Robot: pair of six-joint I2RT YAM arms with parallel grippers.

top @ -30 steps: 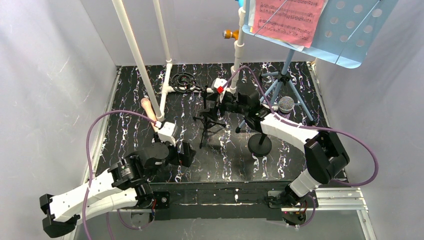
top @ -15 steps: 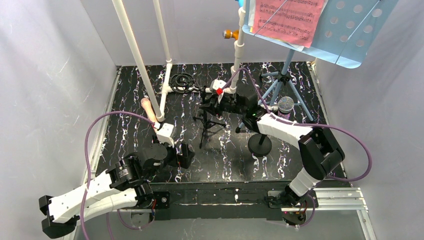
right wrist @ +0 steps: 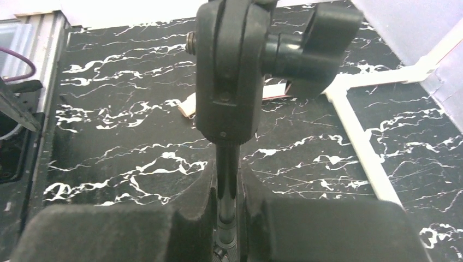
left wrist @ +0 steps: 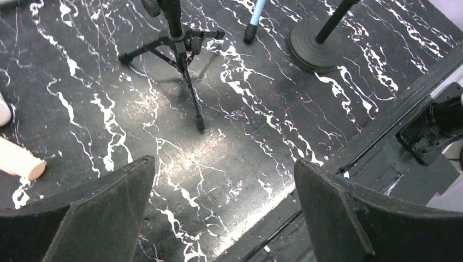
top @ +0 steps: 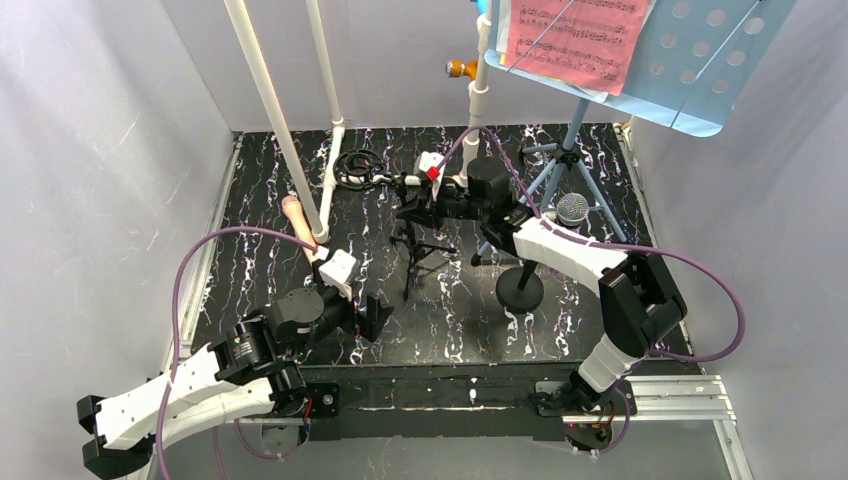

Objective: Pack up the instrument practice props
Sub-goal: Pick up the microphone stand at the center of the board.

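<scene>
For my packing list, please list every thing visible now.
tripod mic stand: 1, black, table centre
round-base mic stand: 1, black, right of tripod
mesh-head microphone: 1, grey head, rear right
pink microphone: 1, pink, left by pipe
ring mount: 1, black, rear by pipe
music rack: 1, light blue, rear right
sheet page: 1, pink, on rack
pipe frame: 1, white, rear
left fingers: 2, black, open, near left
right fingers: 2, black, shut on tripod pole

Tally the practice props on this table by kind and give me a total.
Microphones: 2, pink microphone and purple microphone with grey mesh head
Mic stands: 2, black tripod stand and round-base stand
Music racks: 1, light-blue perforated rack
Sheet-music pages: 2, pink page and white page behind it
Total: 7
</scene>
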